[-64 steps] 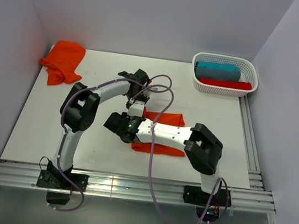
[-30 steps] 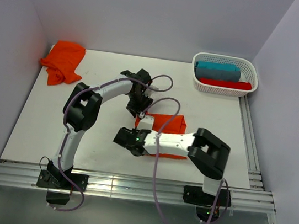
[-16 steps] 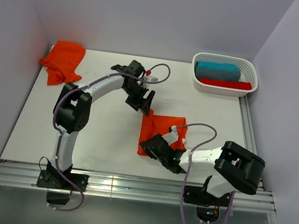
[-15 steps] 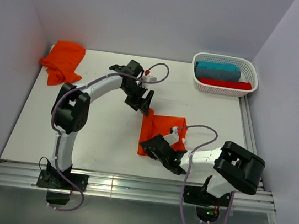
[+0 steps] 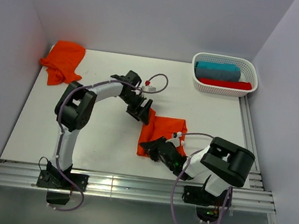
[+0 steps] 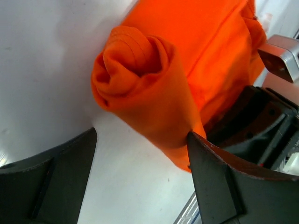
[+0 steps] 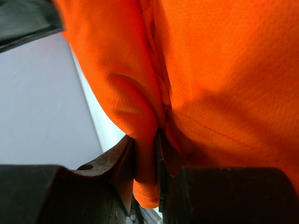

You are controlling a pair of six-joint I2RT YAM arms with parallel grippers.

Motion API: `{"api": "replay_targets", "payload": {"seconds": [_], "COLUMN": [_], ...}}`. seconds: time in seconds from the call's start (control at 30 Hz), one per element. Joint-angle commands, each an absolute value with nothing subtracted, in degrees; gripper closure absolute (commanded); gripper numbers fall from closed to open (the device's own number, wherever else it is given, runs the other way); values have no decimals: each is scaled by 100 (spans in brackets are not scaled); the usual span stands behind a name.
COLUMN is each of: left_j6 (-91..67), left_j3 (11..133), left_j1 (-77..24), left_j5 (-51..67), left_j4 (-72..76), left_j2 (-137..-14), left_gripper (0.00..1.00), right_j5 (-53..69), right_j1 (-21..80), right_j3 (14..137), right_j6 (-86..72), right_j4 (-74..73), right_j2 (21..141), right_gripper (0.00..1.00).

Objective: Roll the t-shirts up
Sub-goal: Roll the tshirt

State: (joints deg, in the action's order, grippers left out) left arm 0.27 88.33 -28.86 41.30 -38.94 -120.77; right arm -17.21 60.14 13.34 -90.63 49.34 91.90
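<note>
Orange t-shirt (image 5: 165, 130) in right gripper (image 7: 145, 161) (half rolled)

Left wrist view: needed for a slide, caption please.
Open left fingers flank the rolled end of an orange t-shirt.

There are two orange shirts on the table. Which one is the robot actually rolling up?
The middle t-shirt, pinched by the right gripper, with one end already coiled. The corner t-shirt lies crumpled at far left, with no gripper near it.

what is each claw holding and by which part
The right claw pinches a fold of the orange t-shirt at its near edge; the left claw is open, holding nothing.
</note>
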Motion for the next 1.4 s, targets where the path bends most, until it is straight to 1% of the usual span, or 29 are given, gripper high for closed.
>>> {"api": "replay_targets", "payload": {"seconds": [0.0,0.1,0.2,0.23,0.3,0.33,0.37,0.4,0.43,0.47,0.53,0.57,0.63,0.67,0.77,0.83,0.93,0.97,1.1,1.17,1.23,1.27,1.3,1.37], "left_j6": [-254,-386,-544,-580,-580,-615,-589,-571,-571,-545,-492,-475,-431,-413,-361,-325,-281,-281,-290,-308,-334,-343,-369,-378], "left_j3": [8841,9025,9201,9254,9395,9439,9535,9588,9641,9703,9782,9782,9765,9773,9782,9774,9756,9756,9756,9773,9800,9800,9800,9817], "left_j1": [-2962,-3049,-3172,-3208,-3348,-3392,-3453,-3480,-3507,-3524,-3586,-3603,-3630,-3630,-3630,-3639,-3639,-3639,-3647,-3665,-3674,-3683,-3700,-3718], "left_j5": [4324,4009,3640,3456,3009,2780,2473,2270,2102,1996,1637,1565,1399,1389,1292,1292,1309,1310,1240,1196,1116,1090,1055,967], "left_j4": [-3402,-3436,-3507,-3550,-3761,-3849,-3998,-4103,-4200,-4297,-4508,-4552,-4614,-4632,-4711,-4737,-4737,-4755,-4737,-4763,-4790,-4799,-4808,-4843], "left_j2": [-12295,-12541,-12674,-12709,-12744,-12753,-12762,-12770,-12805,-12823,-12815,-12797,-12753,-12744,-12744,-12718,-12718,-12726,-12762,-12788,-12814,-12814,-12806,-12806], "left_gripper": [18,22,31,40,49,62,67,72,82,86,92,93,94,94,94,94,94,94,94,94,94,94,94,94], "right_j5": [-1292,-1152,-1064,-1037,-1011,-1019,-1046,-1081,-1107,-1151,-1317,-1397,-1764,-1880,-2231,-2390,-2636,-2663,-2663,-2663,-2776,-2856,-2926,-3084], "right_j1": [5959,5898,5854,5836,5819,5818,5818,5827,5818,5827,5845,5871,5967,6011,6108,6117,6117,6082,5968,5915,5871,5880,5871,5897], "right_j3": [1046,923,896,888,870,870,888,888,922,949,1072,1159,1554,1695,1986,2091,2206,2241,2556,2767,3329,3601,4126,4629], "right_j6": [-9079,-9062,-9044,-9000,-8939,-8912,-8869,-8816,-8720,-8675,-8509,-8438,-8254,-8201,-8086,-8086,-8034,-7972,-7682,-7428,-7190,-7137,-6980,-6838], "right_j4": [4965,5343,5528,5546,5520,5476,5223,5038,4618,4371,3782,2996,2027,1134,110,-297,-773,-913,-985,-1002,-1220,-1613,-1800,-2213], "right_j2": [9536,9720,9878,9922,9923,9836,9765,9660,9407,9256,8696,8492,7879,7710,7051,6542,6136,6109,6178,6398,6852,7038,7231,7776], "right_gripper": [81,80,78,77,74,72,67,63,60,54,48,44,40,38,37,37,39,41,41,43,44,45,45,46]}}
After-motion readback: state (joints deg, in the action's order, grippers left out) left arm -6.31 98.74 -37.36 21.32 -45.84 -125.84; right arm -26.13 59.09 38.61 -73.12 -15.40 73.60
